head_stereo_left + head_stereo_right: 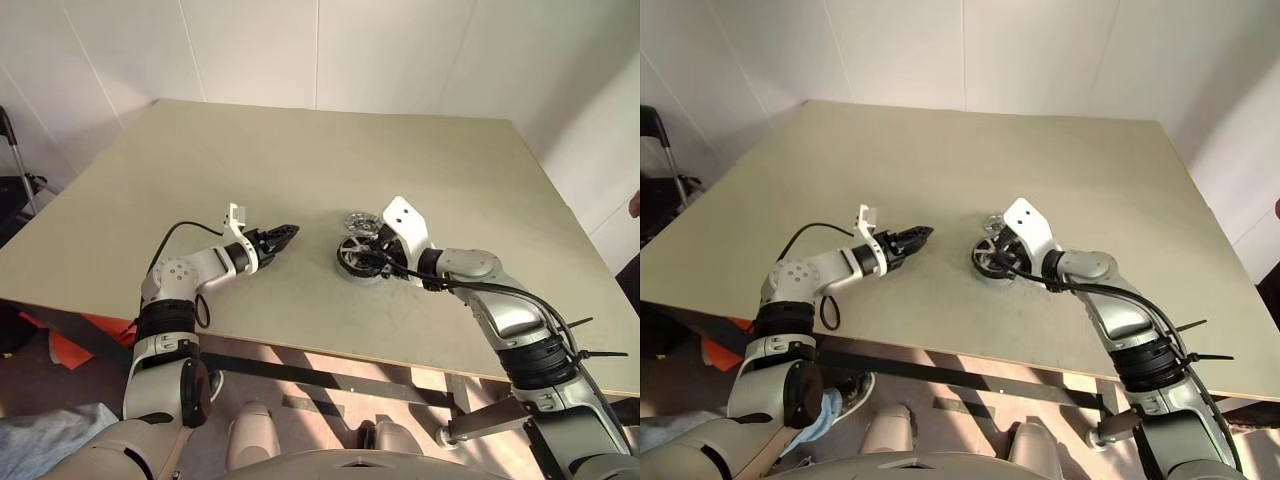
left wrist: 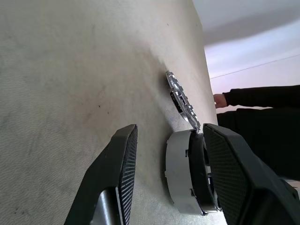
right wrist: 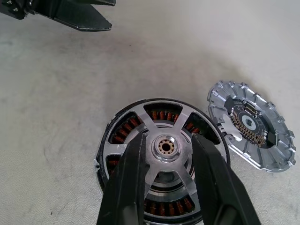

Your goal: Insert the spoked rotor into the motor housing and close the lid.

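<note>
On the beige table, with the black-rimmed spoked rotor seated in the copper-wound motor housing, keep your spread right claw clear, then fetch the jagged grey lid just behind the housing.

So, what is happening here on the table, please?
A two-armed robot is assembling a small motor on a table. The spoked rotor already sits in the motor housing, with copper windings showing between its spokes. The right gripper is over it, fingers apart on either side of the hub. The lid sits tilted against the housing's edge, not yet fitted. The left gripper hovers open to the side, holding nothing.
</note>
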You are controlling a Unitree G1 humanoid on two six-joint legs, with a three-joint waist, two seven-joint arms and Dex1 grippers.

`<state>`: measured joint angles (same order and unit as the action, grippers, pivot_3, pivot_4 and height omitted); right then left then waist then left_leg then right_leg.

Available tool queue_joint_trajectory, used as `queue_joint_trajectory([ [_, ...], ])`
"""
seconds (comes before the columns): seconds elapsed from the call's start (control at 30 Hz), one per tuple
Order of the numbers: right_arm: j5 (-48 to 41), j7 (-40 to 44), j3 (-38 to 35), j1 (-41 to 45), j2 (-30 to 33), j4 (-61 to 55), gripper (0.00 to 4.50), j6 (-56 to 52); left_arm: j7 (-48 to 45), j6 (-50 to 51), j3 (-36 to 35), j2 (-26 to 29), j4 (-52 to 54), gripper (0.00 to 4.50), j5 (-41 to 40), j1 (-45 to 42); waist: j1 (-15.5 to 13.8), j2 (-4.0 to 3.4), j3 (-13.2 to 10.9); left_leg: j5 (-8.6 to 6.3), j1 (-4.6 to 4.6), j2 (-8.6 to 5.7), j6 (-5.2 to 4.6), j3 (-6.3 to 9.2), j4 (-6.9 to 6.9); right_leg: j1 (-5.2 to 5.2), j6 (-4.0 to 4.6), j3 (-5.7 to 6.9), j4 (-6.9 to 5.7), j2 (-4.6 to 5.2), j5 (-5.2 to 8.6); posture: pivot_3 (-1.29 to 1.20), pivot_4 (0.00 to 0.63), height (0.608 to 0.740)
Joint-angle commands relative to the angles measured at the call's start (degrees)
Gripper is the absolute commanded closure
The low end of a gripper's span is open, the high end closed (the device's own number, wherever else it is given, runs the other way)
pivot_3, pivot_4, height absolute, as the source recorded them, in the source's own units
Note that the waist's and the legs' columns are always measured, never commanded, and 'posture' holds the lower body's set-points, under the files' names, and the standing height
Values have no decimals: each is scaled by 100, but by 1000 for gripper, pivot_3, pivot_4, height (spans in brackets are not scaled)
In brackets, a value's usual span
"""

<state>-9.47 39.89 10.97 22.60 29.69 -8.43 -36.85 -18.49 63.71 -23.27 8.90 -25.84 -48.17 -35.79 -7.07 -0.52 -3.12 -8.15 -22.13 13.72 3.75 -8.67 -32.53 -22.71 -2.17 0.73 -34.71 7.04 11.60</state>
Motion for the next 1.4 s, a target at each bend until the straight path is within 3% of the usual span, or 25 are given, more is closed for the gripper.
queue_joint_trajectory([
  [0.03,-173,68,-300,269,48,-416,2946,113,-59,-14,-13,46,216,2134,-37,-64,0,0,0,0,0,0,0,0,0,0,0,0,0,0,0,0,0,740],
  [0.23,-345,116,-493,445,26,-596,2946,113,-90,-34,11,44,190,2134,-12,-102,0,0,0,0,0,0,0,0,1,1,0,0,0,0,0,0,0,740],
  [0.37,-135,-193,-516,534,-131,53,2946,130,-118,-55,29,48,182,2134,6,-112,0,0,0,0,1,0,0,0,0,1,0,0,0,0,0,0,0,740],
  [0.47,-192,-820,-911,914,-448,1023,2946,-567,-127,-65,51,45,189,2134,27,-106,15,0,0,1,2,0,2,-1,-3,0,1,-1,-3,0,0,0,0,740],
  [0.6,-621,-1033,-1472,1239,-672,1487,2946,-1374,-130,-74,87,50,222,2134,69,-41,2,0,0,4,-1,-2,6,-1,-2,-2,2,-1,-5,0,-1,0,0,740],
  [0.83,-829,-585,-1488,929,-268,850,2946,-1490,-184,-108,201,37,243,2134,177,20,-23,0,0,16,-7,-1,26,-1,17,-9,2,3,5,-1,-1,0,0,740],
  [0.93,-348,-72,-863,336,486,35,2946,-694,-212,-155,229,46,189,2134,232,-6,-63,0,0,16,-8,-2,26,-1,18,-5,1,4,9,0,0,0,0,740],
  [1.0,298,269,-430,-11,1213,-237,2946,423,-246,-170,258,55,165,2134,261,-22,-84,0,0,15,-1,-2,26,0,18,3,-1,4,10,1,1,0,0,740],
  [1.13,535,1112,-275,94,2120,-307,2946,1542,-351,-234,310,75,29,2134,357,-84,-65,-2,-2,10,3,-2,16,-1,11,3,-45,1,8,2,26,0,0,740],
  [1.27,1082,1820,263,527,2529,70,2946,2673,-466,-317,411,67,-120,2134,474,-174,9,1,0,5,10,2,7,-2,3,3,-46,0,2,-1,27,0,0,740],
  [1.4,1179,2448,623,962,2362,356,2946,3330,-515,-375,439,66,-137,2134,519,-177,11,2,0,-3,3,3,-6,-2,-13,4,-11,0,-4,-1,6,0,0,740],
])
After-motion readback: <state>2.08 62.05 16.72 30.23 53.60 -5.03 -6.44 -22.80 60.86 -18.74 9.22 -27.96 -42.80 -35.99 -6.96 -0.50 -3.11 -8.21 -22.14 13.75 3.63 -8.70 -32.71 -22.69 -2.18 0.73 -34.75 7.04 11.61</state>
